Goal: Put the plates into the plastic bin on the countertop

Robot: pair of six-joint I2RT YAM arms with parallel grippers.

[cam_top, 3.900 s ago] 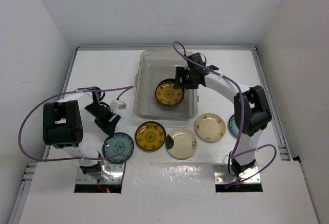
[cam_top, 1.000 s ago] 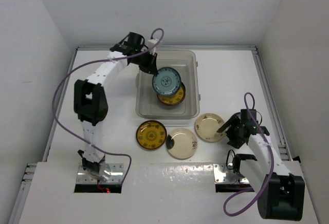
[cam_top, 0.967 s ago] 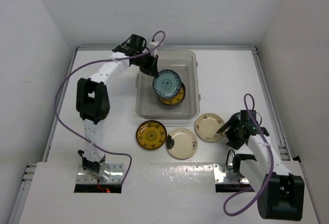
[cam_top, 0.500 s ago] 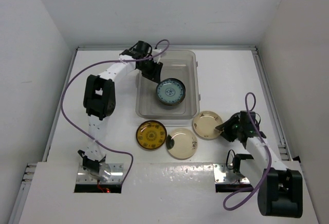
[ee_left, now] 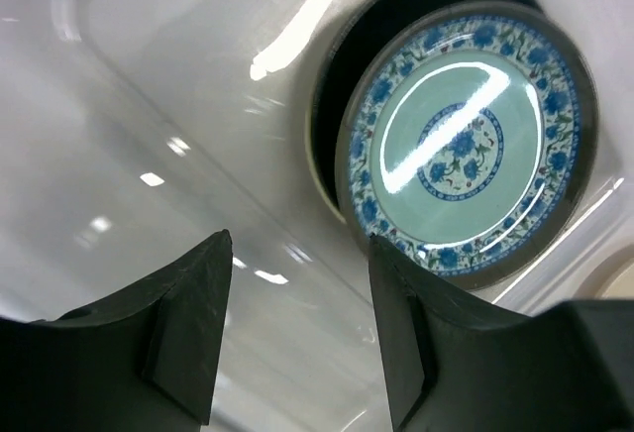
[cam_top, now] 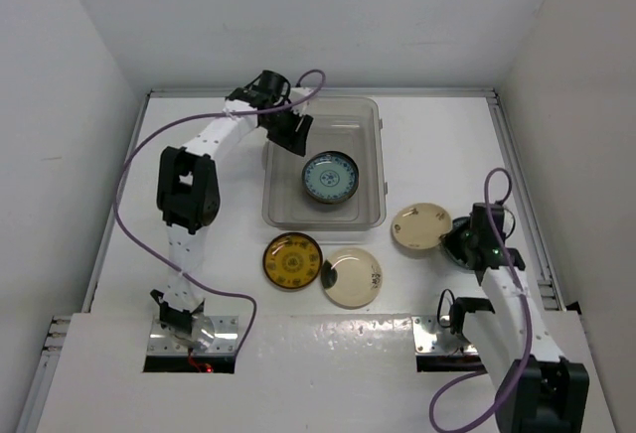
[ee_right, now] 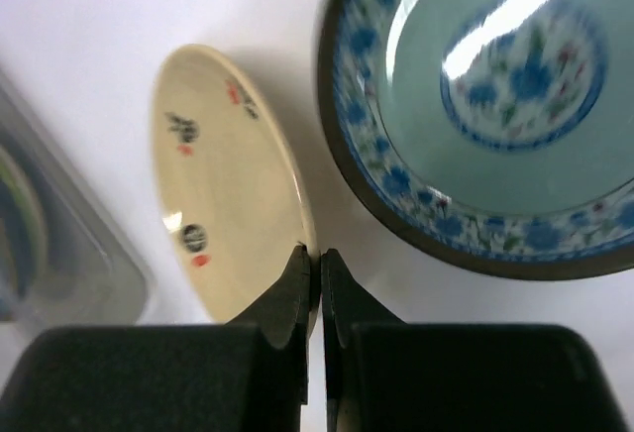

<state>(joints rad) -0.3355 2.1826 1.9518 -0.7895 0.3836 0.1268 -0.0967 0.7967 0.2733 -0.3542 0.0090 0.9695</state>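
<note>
Cream plate [ee_right: 223,184] rim pinched by right fingers [ee_right: 282,303] | blue plate [ee_left: 466,140] in bin [ee_left: 149,105] beyond spread left fingers [ee_left: 193,333]

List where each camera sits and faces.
Top external: above and behind, looking down on the countertop; left arm and right arm show.
Left wrist: above the plastic bin, facing its blue plate; left jaws open.
Right wrist: low, facing the cream plate; right jaws shut on it.
Shared: top and left wrist show that blue plate.

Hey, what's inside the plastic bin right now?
A blue-patterned plate lies face up in the plastic bin. A dark rim peeks out beneath it, probably another plate, but its face is covered.
</note>
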